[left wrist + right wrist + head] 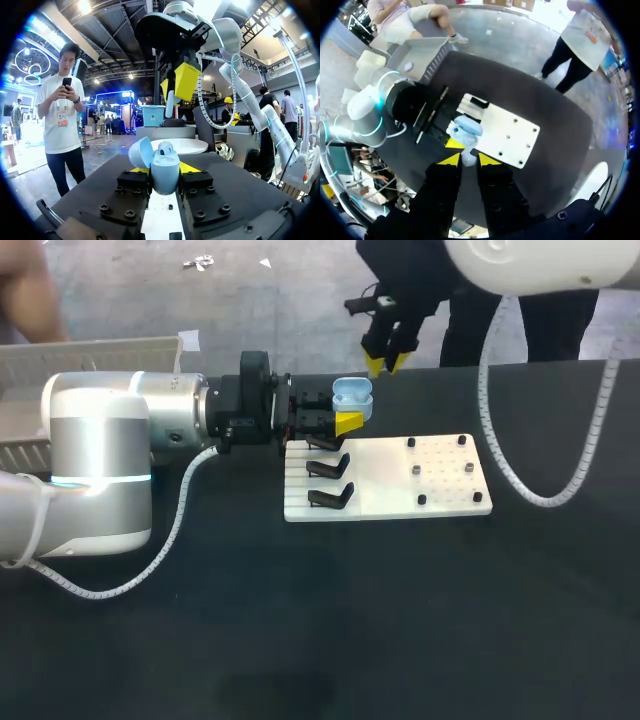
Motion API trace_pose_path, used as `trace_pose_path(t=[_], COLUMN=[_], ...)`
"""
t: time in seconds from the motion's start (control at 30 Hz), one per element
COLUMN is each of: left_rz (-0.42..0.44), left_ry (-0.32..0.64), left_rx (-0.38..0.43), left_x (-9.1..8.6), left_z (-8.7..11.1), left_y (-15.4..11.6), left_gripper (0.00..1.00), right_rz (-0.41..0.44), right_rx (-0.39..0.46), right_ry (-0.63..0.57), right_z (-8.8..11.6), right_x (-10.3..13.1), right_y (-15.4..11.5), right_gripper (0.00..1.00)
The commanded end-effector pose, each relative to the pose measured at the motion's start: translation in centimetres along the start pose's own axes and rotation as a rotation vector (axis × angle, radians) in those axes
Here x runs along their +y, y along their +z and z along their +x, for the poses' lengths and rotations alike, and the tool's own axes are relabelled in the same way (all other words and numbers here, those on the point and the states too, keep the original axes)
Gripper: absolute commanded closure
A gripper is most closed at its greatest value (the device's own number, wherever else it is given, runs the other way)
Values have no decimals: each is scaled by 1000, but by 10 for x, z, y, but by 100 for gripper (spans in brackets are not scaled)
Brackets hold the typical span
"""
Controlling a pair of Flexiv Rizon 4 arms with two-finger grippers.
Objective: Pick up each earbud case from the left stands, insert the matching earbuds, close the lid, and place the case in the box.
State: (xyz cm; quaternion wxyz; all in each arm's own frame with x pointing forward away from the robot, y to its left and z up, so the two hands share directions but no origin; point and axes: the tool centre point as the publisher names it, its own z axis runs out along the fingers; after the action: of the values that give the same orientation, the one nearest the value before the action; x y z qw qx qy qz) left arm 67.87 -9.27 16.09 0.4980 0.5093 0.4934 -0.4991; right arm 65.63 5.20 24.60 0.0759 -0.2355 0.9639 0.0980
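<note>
The left gripper is clenched on a light blue, rounded plastic earbud case. Its yellow tips press the shell from two sides and hold it clear of the black table, over the far left corner of a flat white rectangular board. The case's hinged lid stands open, swung out to one side, and a small whitish earbud sits in the open cavity. The right arm comes in from the far right, and the right gripper hangs higher than the case and apart from it. In the head view it is a little beyond the case and to its right; in the left wrist view it is above the open case. In the right wrist view the case lies straight ahead of the right gripper's fingers. Those fingers are closed on a second small white earbud, which is pinched between the yellow tips and juts out past them towards the case. Three black angled stands sit in a row along the board's left strip, just below the held case. Small black pegs are scattered over the board's right part. A pale grey, open, tray-like box stands at the far left of the table, behind the left arm. A small pale rounded thing lies in it, too small to identify.
</note>
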Motion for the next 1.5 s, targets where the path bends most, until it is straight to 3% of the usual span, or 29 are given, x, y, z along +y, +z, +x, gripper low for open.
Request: trace_pose_path(t=[0.03, 0.67, 1.5], left_rz=[-5, -5, -5], left_ry=[4, 4, 4], left_rx=[-4, -4, -4], left_x=[-1, -1, -1], left_z=[1, 1, 1], left_y=[0, 0, 0], left_gripper=[100, 100, 100], right_rz=[-2, 0, 31], right_rx=[23, 56, 57], right_ry=[-17, -37, -23], right_z=[-9, -19, -19], right_x=[6, 24, 21], right_y=[6, 30, 41], right_gripper=[100, 100, 100])
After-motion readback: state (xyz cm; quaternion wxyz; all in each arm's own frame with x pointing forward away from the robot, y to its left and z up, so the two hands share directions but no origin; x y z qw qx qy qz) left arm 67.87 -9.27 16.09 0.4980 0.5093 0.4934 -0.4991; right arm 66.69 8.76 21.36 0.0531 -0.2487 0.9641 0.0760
